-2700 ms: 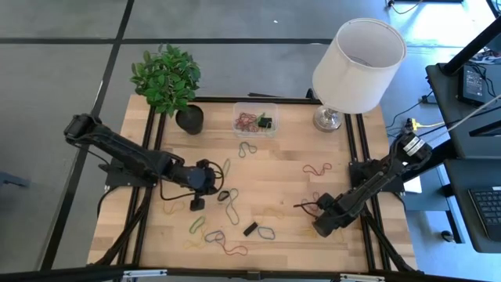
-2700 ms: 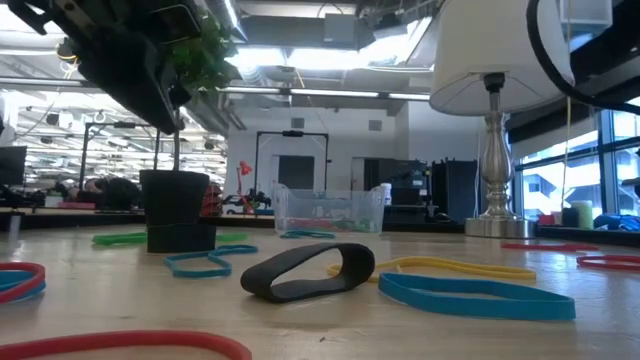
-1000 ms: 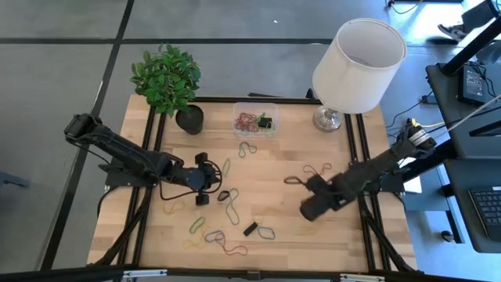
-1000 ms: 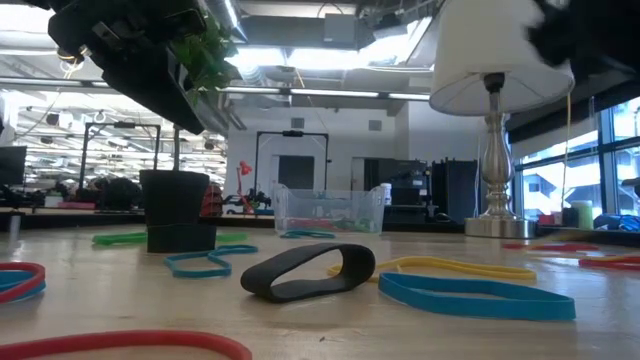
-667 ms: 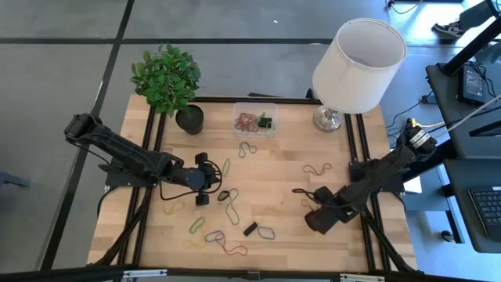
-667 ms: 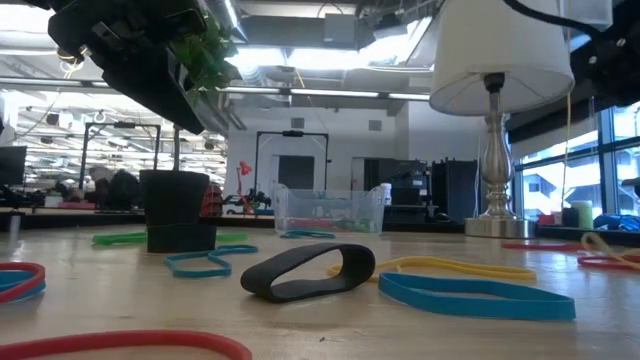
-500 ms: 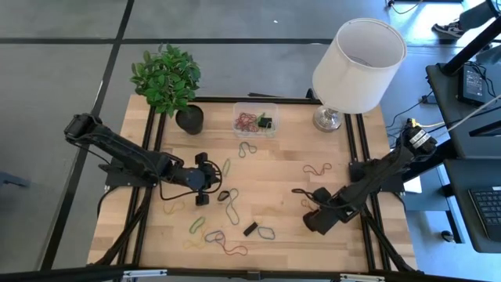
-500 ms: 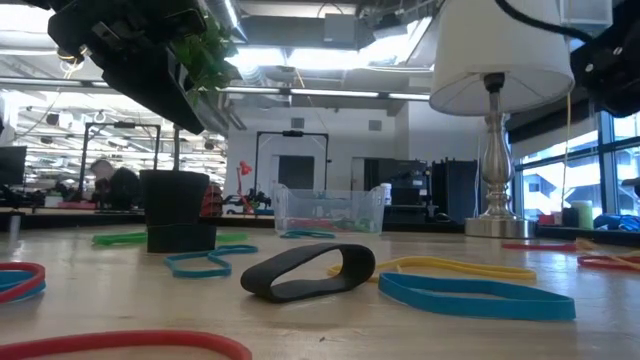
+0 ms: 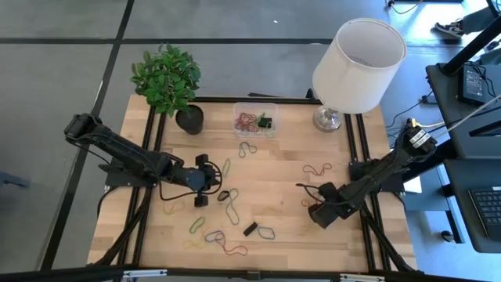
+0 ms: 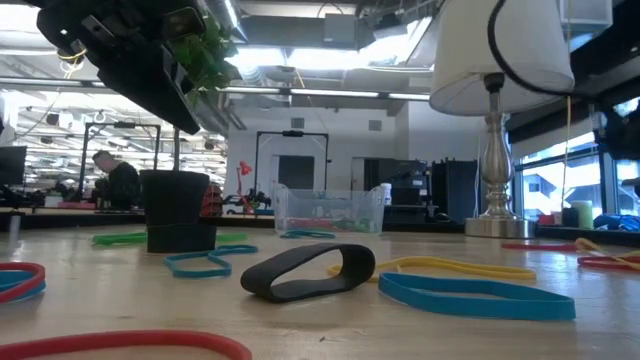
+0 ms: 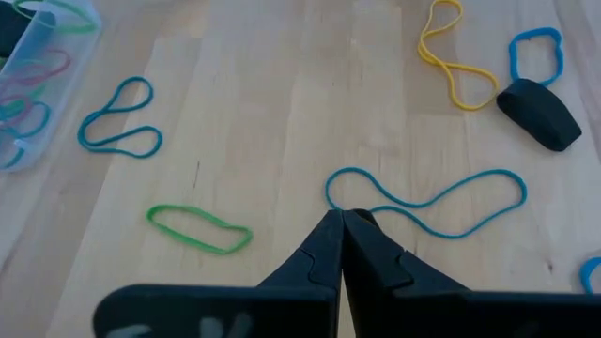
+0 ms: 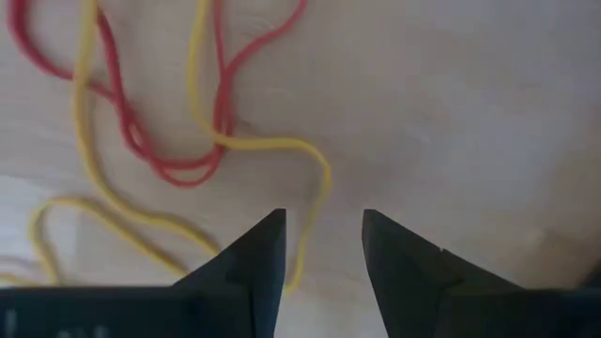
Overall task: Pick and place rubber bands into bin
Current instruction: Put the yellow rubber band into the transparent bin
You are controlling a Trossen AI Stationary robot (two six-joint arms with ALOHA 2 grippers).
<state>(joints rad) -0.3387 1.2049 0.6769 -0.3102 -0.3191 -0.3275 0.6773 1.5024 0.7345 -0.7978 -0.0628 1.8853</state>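
A: Noting the change first: the right gripper (image 9: 313, 205) has stayed right of centre, and its fingers (image 12: 255, 252) have parted over the last second. We now see them moderately apart, low over a tangle of one yellow band (image 12: 258, 145) and one red band (image 12: 155, 164), with nothing between them.

B: So we read that as a fresh approach, not a carry. And the left?

A: The left gripper (image 9: 210, 178) sits left of centre, fingers (image 11: 324, 249) pressed together, their tips well above the long blue band (image 11: 427, 202). We cannot tell whether a strand is pinched.

B: Where does the bin stand?

A: The bin (image 9: 254, 119) is at the far edge, between the plant pot (image 9: 189, 119) and the lamp (image 9: 329, 119), already holding several bands. Many rubber bands (image 9: 232, 205) lie scattered across the counter (image 9: 282, 227).

B: Then we judge the task far from done; the overlapped pair may lift together.
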